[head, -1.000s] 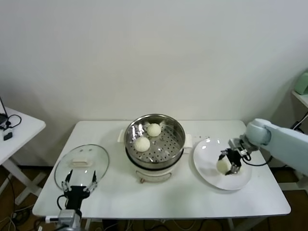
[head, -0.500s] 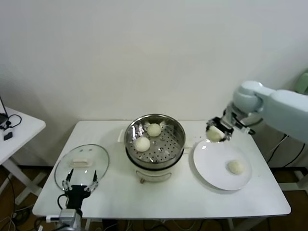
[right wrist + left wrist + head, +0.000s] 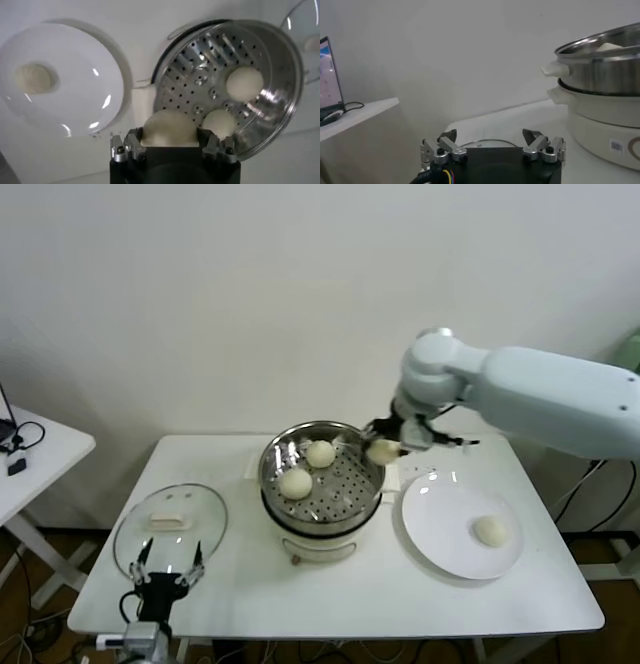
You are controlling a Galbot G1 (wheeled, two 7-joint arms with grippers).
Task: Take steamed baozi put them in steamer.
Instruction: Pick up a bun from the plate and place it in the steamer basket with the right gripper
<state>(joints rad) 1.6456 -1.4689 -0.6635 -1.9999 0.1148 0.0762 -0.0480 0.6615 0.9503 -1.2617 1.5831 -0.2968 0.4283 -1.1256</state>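
Head view: your right claw grips a baozi above the steamer rim on its right side. Two baozi sit inside, one on the plate. Left claw hangs low at the desk front edge by the lid.

Left wrist view: left claw fingers spread, nothing between them; steamer well apart.

Right wrist view: baozi clenched between the right claw fingers, over the steamer edge nearest the plate.

White bench, three things on it.
Glass lid left, steamer middle, white plate right.
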